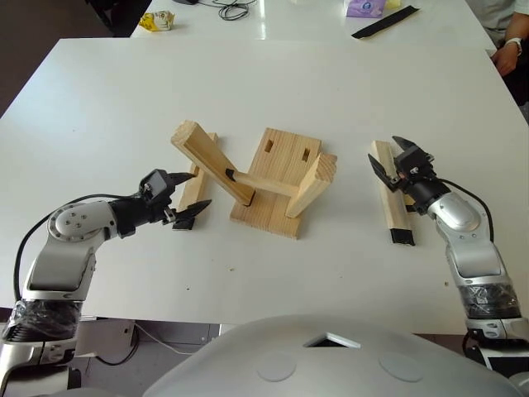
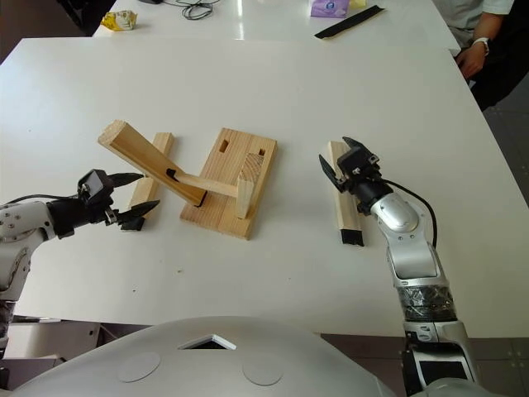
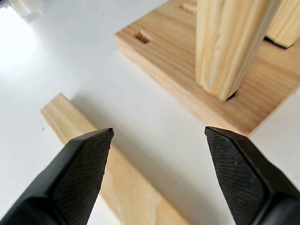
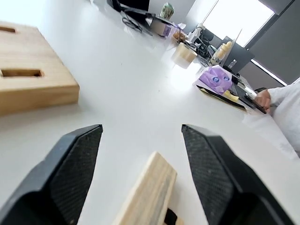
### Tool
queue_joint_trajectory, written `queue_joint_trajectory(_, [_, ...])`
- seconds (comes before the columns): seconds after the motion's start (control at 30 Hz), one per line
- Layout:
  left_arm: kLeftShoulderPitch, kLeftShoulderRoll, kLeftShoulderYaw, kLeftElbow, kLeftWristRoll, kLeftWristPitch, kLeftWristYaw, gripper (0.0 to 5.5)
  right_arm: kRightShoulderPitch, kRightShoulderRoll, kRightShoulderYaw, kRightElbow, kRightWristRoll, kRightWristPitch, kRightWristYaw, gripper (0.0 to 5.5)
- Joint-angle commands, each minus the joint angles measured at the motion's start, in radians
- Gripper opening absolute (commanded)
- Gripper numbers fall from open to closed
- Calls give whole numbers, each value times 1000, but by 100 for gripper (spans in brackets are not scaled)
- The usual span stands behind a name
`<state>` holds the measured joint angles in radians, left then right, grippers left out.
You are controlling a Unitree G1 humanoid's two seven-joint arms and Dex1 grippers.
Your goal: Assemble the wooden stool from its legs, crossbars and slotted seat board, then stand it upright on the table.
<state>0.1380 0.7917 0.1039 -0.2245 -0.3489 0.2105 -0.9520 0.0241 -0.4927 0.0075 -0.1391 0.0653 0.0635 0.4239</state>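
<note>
**Left eye view: half-built stool lying seat-down between two open grippers**

Nearest the robot, the left gripper (image 1: 201, 189) is spread wide and grasps nothing. Its fingers hover above a loose leg (image 3: 70, 119) that lies flat on the white table (image 1: 99, 107). The placing suggests a pick-up is being lined up.

On the robot's right, the right gripper (image 1: 384, 151) is likewise released. It hovers over the far end of a second loose leg (image 1: 398, 211). Each spare leg lies on the side of the arm best placed to reach it.

Between the arms, a little farther out, the slotted seat board (image 1: 279, 165) lies flat with its slots facing up, probably so that legs can be pressed down into it. A left fitted leg (image 1: 211, 161) and a right fitted leg (image 1: 312, 188) rise from its near edge, leaning apart. A crossbar (image 1: 266, 186) bridges them.

Two open slots (image 1: 269, 146) wait along the far side of the board.

The count is one seat board, four legs (two fitted, two loose) and two crossbars visible.

Farthest away, on an adjoining table, lie cables (image 1: 235, 10) and a black strip (image 1: 384, 22).
</note>
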Motion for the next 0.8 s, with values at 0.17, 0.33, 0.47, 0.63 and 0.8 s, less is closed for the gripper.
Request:
queue_joint_trajectory(0.17, [-1, -22, -74, -71, 32, 4, 4, 363, 49, -83, 38, -243, 177, 218, 217, 313])
queue_joint_trajectory(0.33, [24, -44, -125, -46, 66, -38, -1, 363, 127, -183, 92, -298, 187, 254, 362, 313])
queue_joint_trajectory(0.47, [10, -68, -182, -67, 79, -42, -6, 363, 165, -234, 115, -320, 210, 273, 453, 313])
queue_joint_trajectory(0.63, [-20, -89, -237, -82, 86, -35, -15, 363, 142, -236, 163, -293, 176, 269, 475, 313])
queue_joint_trajectory(0.8, [-29, -92, -264, -87, 82, -32, -27, 363, 71, -196, 197, -207, 105, 251, 425, 313])
